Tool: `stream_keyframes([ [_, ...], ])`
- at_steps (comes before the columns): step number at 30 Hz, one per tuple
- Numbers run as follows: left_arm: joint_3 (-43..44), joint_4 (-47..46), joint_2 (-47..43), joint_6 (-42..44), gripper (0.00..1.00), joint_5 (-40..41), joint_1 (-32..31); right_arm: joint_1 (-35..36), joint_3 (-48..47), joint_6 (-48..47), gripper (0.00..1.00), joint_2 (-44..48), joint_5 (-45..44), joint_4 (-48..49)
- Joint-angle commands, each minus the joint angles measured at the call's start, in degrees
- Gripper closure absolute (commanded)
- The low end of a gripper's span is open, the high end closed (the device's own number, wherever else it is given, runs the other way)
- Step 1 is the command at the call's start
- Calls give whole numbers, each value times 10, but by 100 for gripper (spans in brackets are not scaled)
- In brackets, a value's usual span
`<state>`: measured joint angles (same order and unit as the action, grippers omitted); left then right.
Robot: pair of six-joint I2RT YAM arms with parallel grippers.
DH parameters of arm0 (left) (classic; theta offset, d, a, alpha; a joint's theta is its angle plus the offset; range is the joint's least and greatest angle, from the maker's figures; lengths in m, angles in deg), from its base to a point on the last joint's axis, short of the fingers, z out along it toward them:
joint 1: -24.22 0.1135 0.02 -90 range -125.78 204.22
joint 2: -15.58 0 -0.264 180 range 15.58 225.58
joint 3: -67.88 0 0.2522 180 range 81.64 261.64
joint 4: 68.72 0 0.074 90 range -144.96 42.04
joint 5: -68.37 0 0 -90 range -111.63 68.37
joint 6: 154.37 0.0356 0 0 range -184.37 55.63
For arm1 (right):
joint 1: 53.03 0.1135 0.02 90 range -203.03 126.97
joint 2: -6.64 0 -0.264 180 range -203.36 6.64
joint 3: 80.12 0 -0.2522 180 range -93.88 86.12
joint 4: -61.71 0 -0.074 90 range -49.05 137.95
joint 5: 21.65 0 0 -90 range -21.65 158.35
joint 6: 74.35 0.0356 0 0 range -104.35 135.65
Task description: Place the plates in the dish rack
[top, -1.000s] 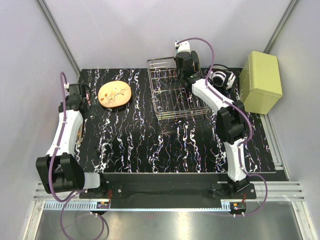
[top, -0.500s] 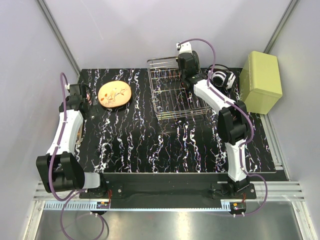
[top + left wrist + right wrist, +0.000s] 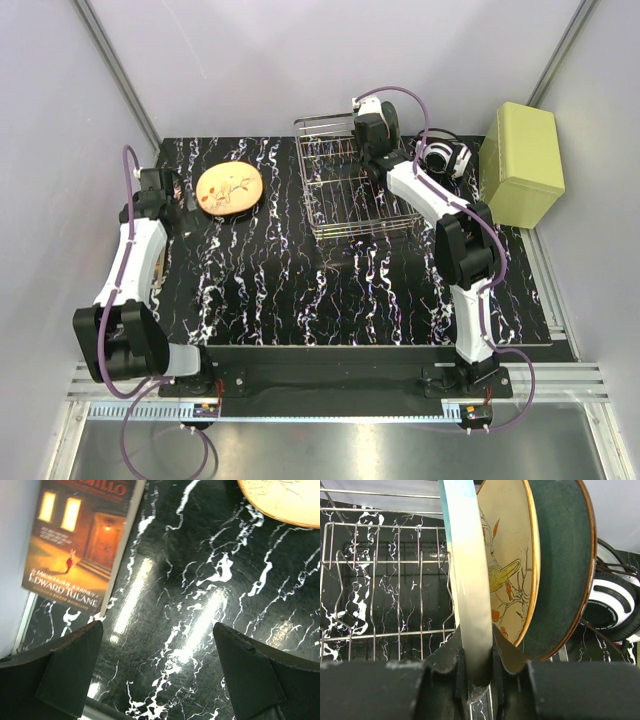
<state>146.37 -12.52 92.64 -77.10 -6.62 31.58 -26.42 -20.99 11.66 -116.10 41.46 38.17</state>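
Note:
One tan plate (image 3: 229, 189) with a twig motif lies flat on the black marbled table (image 3: 280, 290); its rim shows in the left wrist view (image 3: 285, 500). My left gripper (image 3: 160, 195) hangs open just left of it, over bare table (image 3: 156, 627). The dish rack (image 3: 345, 195) stands at the back centre. My right gripper (image 3: 372, 135) is at the rack's back right corner, shut on the rim of a pale plate (image 3: 467, 580) held upright and edge-on (image 3: 479, 650). Right beside it stand a tan leaf-motif plate (image 3: 507, 565) and the dark teal plate (image 3: 560, 570) among the rack wires (image 3: 395, 580).
A book (image 3: 82, 545) lies at the table's left edge beside my left gripper. White headphones (image 3: 443, 158) sit right of the rack, close to the dark plate (image 3: 615, 610). A pale green box (image 3: 521, 163) stands at the back right.
My right gripper has come down slightly over the rack's back corner, with the plate still in its grip. The left arm has barely moved.

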Motion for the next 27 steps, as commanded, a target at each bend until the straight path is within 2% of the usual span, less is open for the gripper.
stream_keyframes([
  [1, 42, -39, 34, 38, 1, -85, 3, -2, -23, 6, 72, 21, -7, 75],
  [2, 50, -39, 45, 43, 1, -97, 3, -2, -22, 5, 57, 21, -7, 74],
  [6, 111, -47, 99, 50, 1, -132, 3, -2, -17, 3, 39, 27, -2, 74],
  [11, 188, -81, 185, 91, 1, -146, 3, -1, -7, -4, 28, 40, 7, 75],
  [15, 313, -113, 282, 147, 1, -147, 3, -2, 1, -13, 20, 76, 16, 73],
  [17, 387, -117, 325, 169, 1, -181, 6, -1, 5, -10, 18, 100, 28, 71],
  [21, 500, -97, 460, 150, 1, -212, 16, -1, 21, 2, 17, 134, 53, 52],
  [24, 538, -83, 510, 155, 11, -260, 19, 1, 38, 6, 17, 157, 80, 42],
  [27, 552, -92, 546, 146, 17, -242, 18, 1, 61, -1, 13, 172, 105, 43],
])
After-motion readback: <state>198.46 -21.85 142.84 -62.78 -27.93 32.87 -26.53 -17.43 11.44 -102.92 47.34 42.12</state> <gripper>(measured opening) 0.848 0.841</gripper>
